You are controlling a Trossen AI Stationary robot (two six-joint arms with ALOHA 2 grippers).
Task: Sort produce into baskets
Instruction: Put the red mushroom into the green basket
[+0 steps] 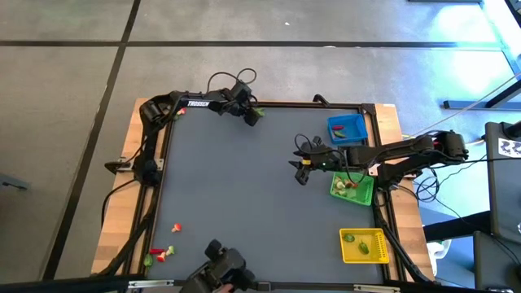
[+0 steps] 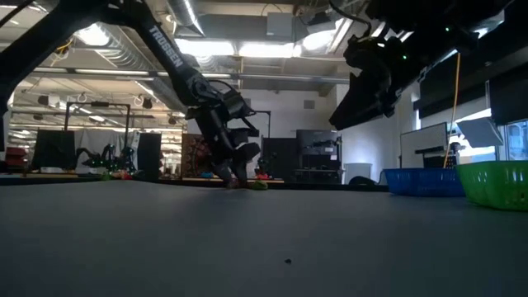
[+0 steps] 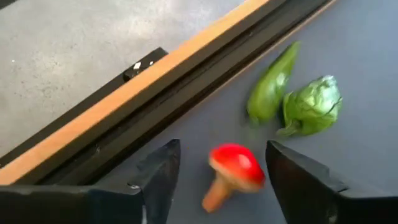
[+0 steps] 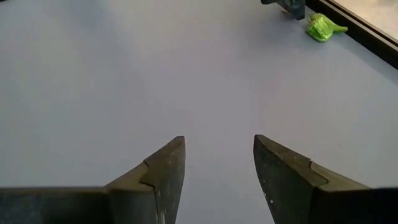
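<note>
The left tool (image 3: pixel 217 177) is down at the far edge of the table (image 1: pixel 244 187), left of the middle, its fingers (image 3: pixel 158 171) spread to either side of a red-capped mushroom (image 3: pixel 230 174) that lies on the mat between them; neither finger clearly touches it. Just beyond the mushroom, close to the table's black rim, lie a green pepper (image 3: pixel 270 87) and a leafy green piece (image 3: pixel 313 104), touching each other. From the low view, the left tool (image 2: pixel 235 173) reaches down to the mat at the far side.

The right tool (image 1: pixel 301 168) hangs above the table's right half, just left of the baskets, its fingers (image 4: pixel 165 171) spread with nothing between them.

The three baskets stand in a row along the right edge: the blue one (image 1: pixel 348 129) farthest, with small pieces in it; the green one (image 1: pixel 352 188) in the middle, partly under the right arm, holding red and whitish pieces; the yellow one (image 1: pixel 364 246) nearest, with a few green pieces.

At the near left corner several loose pieces lie on the mat: a red one (image 1: pixel 175 228) on its own, and a cluster of red and green ones (image 1: pixel 159 254) nearer the edge
</note>
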